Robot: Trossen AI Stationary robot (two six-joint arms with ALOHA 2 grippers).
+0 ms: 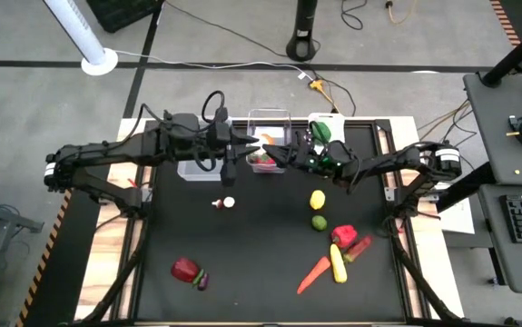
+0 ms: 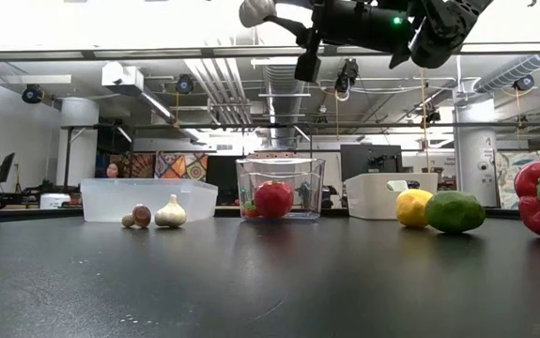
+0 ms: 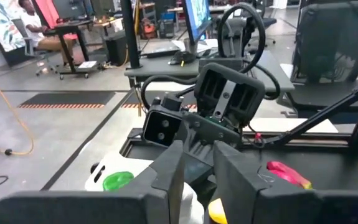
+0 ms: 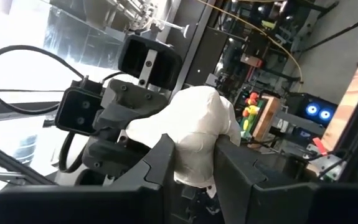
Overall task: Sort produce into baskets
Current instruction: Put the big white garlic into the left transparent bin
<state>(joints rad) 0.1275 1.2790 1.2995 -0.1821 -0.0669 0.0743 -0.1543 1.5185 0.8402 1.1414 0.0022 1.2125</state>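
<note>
A white garlic bulb [image 4: 194, 130] is held in the air above the far middle of the table [image 1: 251, 245], over the middle clear basket [image 2: 316, 174]. It is clamped between the fingers of the right gripper [image 4: 194, 146], which has been reached in from the right. The left gripper [image 3: 197, 152] is met tip to tip with it from the left; its fingers are drawn close together, and a white piece of the bulb is seen between them, but the bulb appears to be gripped from the right side only.

In the middle clear basket a red apple [image 2: 273, 199] is seen, with other small pieces that cannot be made out. To its left a second clear basket [image 2: 110, 199] is placed, and just in front of it a second garlic bulb [image 2: 170, 212] and a brown mushroom [image 2: 141, 216] are laid side by side on the table. To the right an opaque white basket [image 2: 382, 195] is set, in which a green item [image 1: 320, 130] is seen from above.

Right of centre a lemon [image 2: 413, 207] and a green lime-like fruit [image 2: 455, 211] are found close together. Nearer and to the right, a red pepper [image 1: 342, 236], a yellow corn cob [image 1: 338, 263] and a carrot [image 1: 313, 274] are clustered. At the near left a red piece [image 1: 185, 269] is laid beside a purple piece [image 1: 201, 280].
</note>
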